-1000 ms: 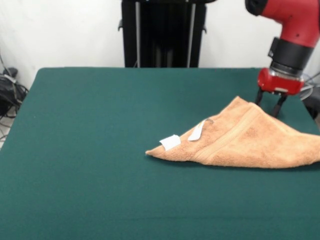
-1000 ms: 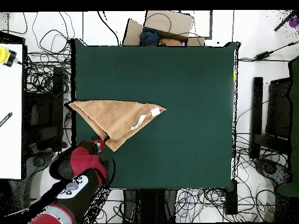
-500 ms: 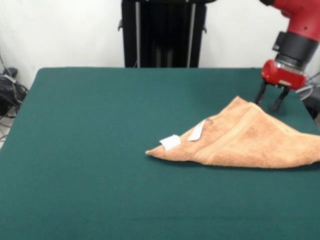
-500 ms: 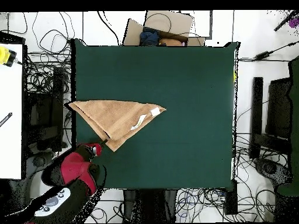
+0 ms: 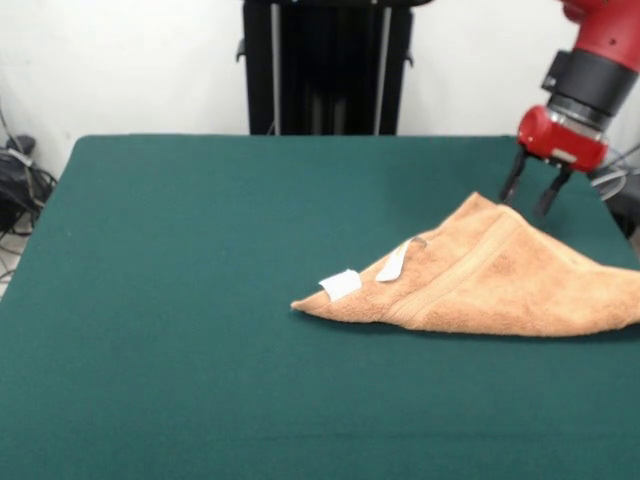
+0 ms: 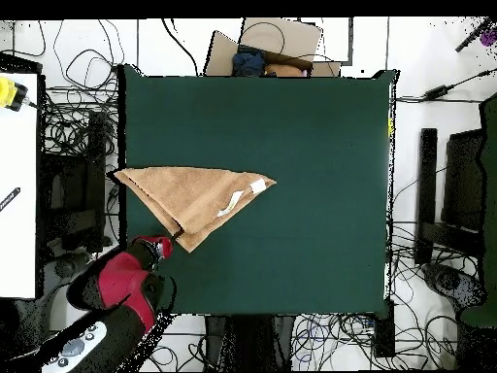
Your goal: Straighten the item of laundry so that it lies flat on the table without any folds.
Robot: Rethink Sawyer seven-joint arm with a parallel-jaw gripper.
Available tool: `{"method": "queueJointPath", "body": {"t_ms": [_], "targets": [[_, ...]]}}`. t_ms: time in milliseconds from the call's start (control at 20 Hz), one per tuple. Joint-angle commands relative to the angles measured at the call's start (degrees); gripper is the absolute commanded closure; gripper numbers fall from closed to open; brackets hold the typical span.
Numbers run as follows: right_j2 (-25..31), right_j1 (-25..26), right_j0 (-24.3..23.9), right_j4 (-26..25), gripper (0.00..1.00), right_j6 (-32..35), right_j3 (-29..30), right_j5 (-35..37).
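The item of laundry (image 5: 490, 275) is an orange-tan towel folded over into a triangle, lying on the right side of the green table (image 5: 200, 300). Two white tags (image 5: 341, 284) stick out near its left point. In the overhead view the towel (image 6: 189, 194) reaches the table's left edge. My gripper (image 5: 524, 203) hovers just above and behind the towel's upper corner, open, with nothing between its fingers (image 5: 507, 190). Seen from overhead, the gripper (image 6: 171, 238) sits at the towel's lower corner.
Cables lie all around the table (image 6: 311, 146). A cardboard box (image 6: 267, 44) stands past one table edge, and a white bench (image 6: 17, 185) stands beside the towel's side. In the front view the towel's right end runs out of the picture.
The gripper has risen off the table beside the towel's corner and drifted slightly left in the front view. The towel has not moved.
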Motion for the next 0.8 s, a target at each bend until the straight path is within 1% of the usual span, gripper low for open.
{"method": "queueJointPath", "body": {"t_ms": [50,250,400,500,650,800], "targets": [[-0.83,3.63,1.22,3.65,0.0,12.91,-4.8,1.56],[-1.54,5.69,1.34,3.22,0.0,12.51,-4.91,-2.56],[-2.61,8.8,1.92,3.83,0.0,12.87,-5.58,-6.3],[-2.95,10.64,1.76,4.42,0.0,12.95,-6.24,-7.52],[-3.6,12.4,2.03,5.88,0.0,12.73,-7.12,-4.74],[-1.13,11.44,-0.08,4.93,0.0,12.01,-7.17,-1.8]]}}
